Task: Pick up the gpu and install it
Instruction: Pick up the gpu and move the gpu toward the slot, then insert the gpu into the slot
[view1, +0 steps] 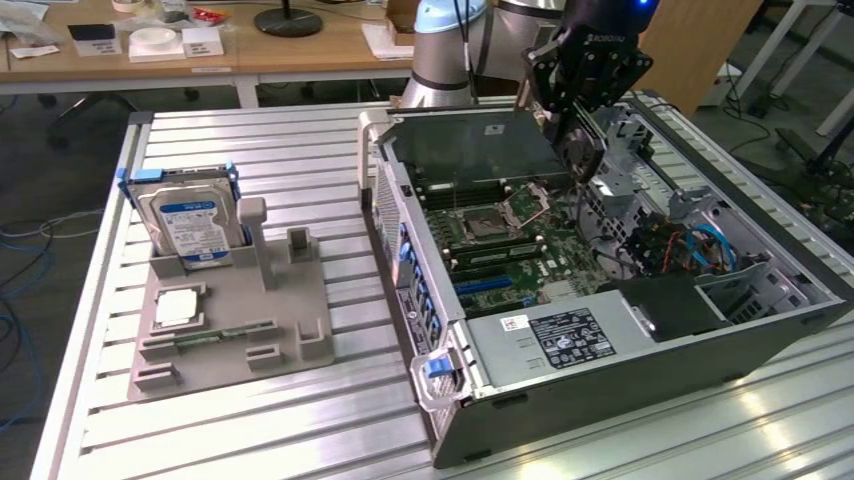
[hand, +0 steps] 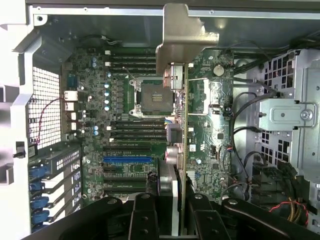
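Observation:
My gripper (view1: 583, 105) hangs over the far end of the open computer case (view1: 747, 345), shut on the gpu (view1: 579, 152). In the wrist view the gpu (hand: 183, 125) is edge-on between the black fingers (hand: 145, 217), a thin card with its silvery end bracket (hand: 186, 37) pointing away. It is held clear above the motherboard (hand: 125, 100), roughly over the processor socket (hand: 151, 95). The blue expansion slot (hand: 127, 161) lies to one side of the card, near the case's rear slot covers (hand: 45, 195).
At the exterior view's left a grey fixture tray (view1: 300, 330) holds the blue-labelled hard drive (view1: 191, 222) upright, a processor chip (view1: 178, 308) and a green memory stick (view1: 211, 337). Inside the case are the power supply (view1: 561, 335), a drive cage (hand: 290, 115) and loose cables (view1: 701, 245).

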